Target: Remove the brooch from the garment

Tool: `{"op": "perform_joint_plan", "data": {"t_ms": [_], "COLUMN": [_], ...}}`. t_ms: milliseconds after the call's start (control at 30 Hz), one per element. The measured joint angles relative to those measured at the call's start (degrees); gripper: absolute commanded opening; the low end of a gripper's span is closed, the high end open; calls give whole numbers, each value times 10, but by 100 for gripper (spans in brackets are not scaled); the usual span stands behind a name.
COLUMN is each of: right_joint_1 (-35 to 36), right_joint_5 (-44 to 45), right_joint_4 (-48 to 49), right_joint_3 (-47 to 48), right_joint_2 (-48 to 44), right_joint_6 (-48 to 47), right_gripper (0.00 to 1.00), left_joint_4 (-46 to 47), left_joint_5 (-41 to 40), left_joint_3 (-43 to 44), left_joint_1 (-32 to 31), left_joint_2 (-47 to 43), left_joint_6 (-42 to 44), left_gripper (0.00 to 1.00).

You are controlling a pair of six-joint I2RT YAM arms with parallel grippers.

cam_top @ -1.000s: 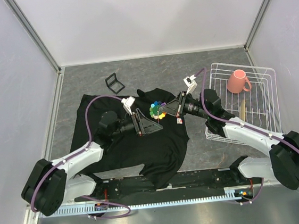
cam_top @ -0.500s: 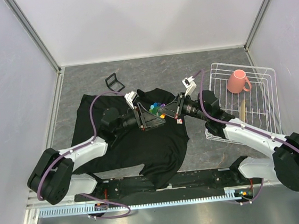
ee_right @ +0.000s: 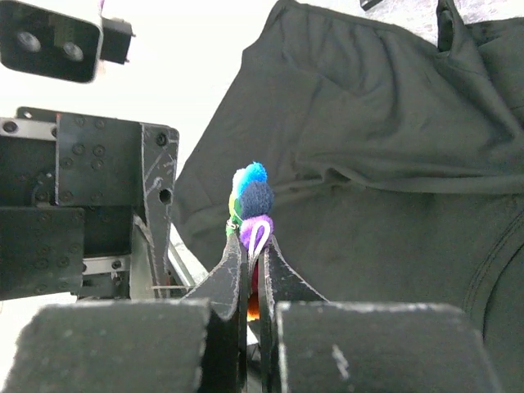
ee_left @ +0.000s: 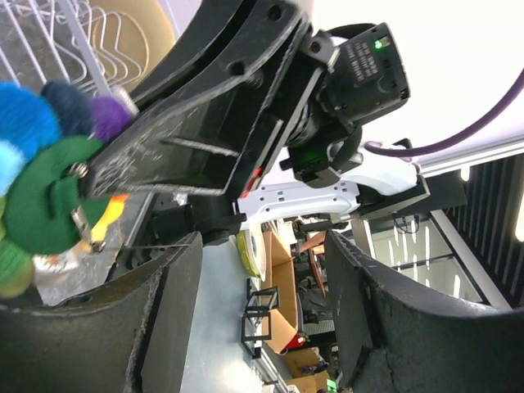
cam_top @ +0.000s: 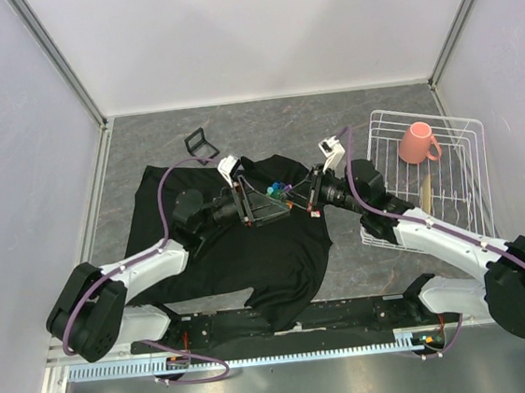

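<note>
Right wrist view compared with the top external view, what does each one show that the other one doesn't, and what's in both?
Only the right wrist view shows how the right tool is shut on the brooch, blue and purple tufts poking above its fingertips. Only the top external view shows the wire rack holding a pink mug, a small black stand, and both arms whole. Both show the brooch, the black T-shirt and the left tool close by it.

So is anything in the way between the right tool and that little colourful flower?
Nothing visible. The right tool is shut on the brooch, pinching it between its fingertips. The left tool stands open just opposite, facing it, and the black garment lies behind.
</note>
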Motion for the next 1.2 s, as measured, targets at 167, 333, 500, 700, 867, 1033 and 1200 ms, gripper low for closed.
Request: {"op": "perform_joint_plan", "data": {"t_ms": [167, 333, 500, 700, 867, 1033, 1200], "right_joint_1": [11, 14, 14, 14, 14, 14, 14], "right_joint_5": [0, -6, -10, -59, -90, -102, -108], "right_joint_4": [-7, -8, -6, 12, 4, -7, -5], "right_joint_3": [0, -2, -16, -38, -44, -44, -44], "right_joint_2": [-1, -26, -57, -53, -53, -61, -63], "right_joint_6": [-4, 2, 14, 63, 94, 106, 106], "right_gripper": [0, 0, 0, 0, 0, 0, 0], "left_joint_4": [10, 5, -73, -288, -447, -520, -515], "left_joint_5": [-5, -7, -19, -49, -76, -57, -23], "left_joint_3": [26, 67, 83, 162, 257, 235, 166], "left_joint_1": [0, 3, 10, 20, 38, 50, 46], "left_joint_2": [7, 23, -5, -82, -111, -132, -133], "left_joint_6": [-15, -16, 19, 139, 236, 275, 271], "left_gripper": [69, 69, 71, 76, 79, 78, 78]}}
